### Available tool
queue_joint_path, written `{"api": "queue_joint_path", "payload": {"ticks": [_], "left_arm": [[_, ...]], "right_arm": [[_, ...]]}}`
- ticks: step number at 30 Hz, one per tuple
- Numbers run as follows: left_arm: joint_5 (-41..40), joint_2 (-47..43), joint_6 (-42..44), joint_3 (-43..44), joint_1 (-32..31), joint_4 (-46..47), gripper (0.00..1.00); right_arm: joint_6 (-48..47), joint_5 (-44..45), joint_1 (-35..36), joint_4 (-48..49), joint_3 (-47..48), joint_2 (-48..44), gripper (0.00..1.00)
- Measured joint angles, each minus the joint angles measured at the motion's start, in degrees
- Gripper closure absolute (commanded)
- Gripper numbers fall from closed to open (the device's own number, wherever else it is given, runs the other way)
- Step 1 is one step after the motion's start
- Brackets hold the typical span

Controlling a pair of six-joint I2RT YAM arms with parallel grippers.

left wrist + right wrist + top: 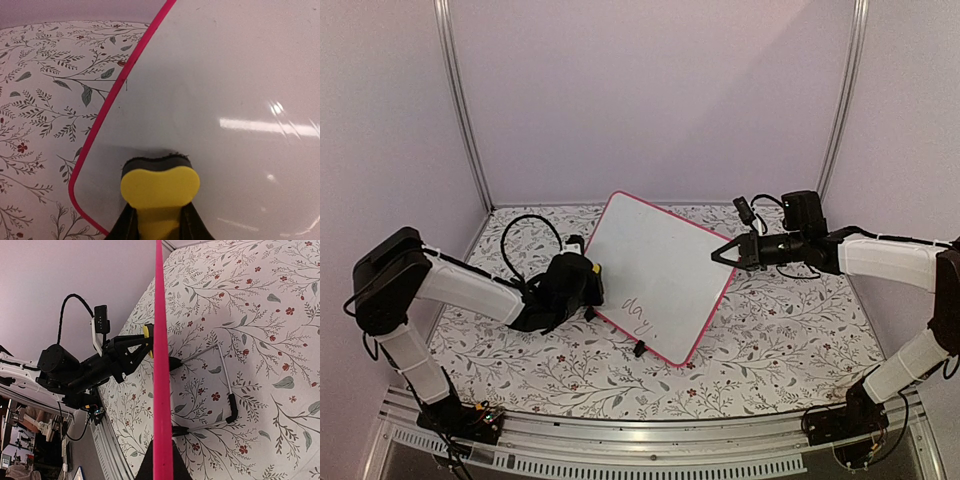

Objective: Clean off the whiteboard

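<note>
**Clerk:** Item one, the whiteboard (655, 270). Where was it?

**Checker:** Mid-table (770, 340), tilted up on its near edge between the two arms. Two black stand feet (640, 348) showed at that edge.

**Clerk:** Appearance?

**Checker:** A glossy white face with a thin pink-red frame (161, 340) and rounded corners. Some handwriting (642, 312), reading something like "day.", sat near the near corner. The rest of the face looked clean from above.

**Clerk:** Handling?

**Checker:** By my judgement it was light, stiff and slick-faced. Propped as it was, it would likely swing or skid under a wiping push. The frame edge was the best place to hold it, on the side opposite the wiping.

**Clerk:** Right pincer (720, 255)?

**Checker:** It was clamped on the board's right frame edge, with the rim running straight through its jaws in the wrist view.

**Clerk:** Left pincer (155, 227)?

**Checker:** It was closed around an eraser (160, 185) with a yellow back and a dark felt pad. The felt lay against the board face, just inside the left rounded corner and well apart from the writing.
</note>
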Motion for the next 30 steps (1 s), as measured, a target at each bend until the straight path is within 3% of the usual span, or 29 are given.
{"api": "queue_joint_path", "payload": {"ticks": [20,30], "left_arm": [[-3.67,1.40,-1.09,-0.94,-4.57,2.19,1.00],[-8.85,3.32,-7.30,3.23,-6.08,-6.73,1.00]], "right_arm": [[0.02,0.07,0.02,0.07,0.00,0.11,1.00],[0.00,0.26,0.04,0.24,0.00,0.22,1.00]]}}
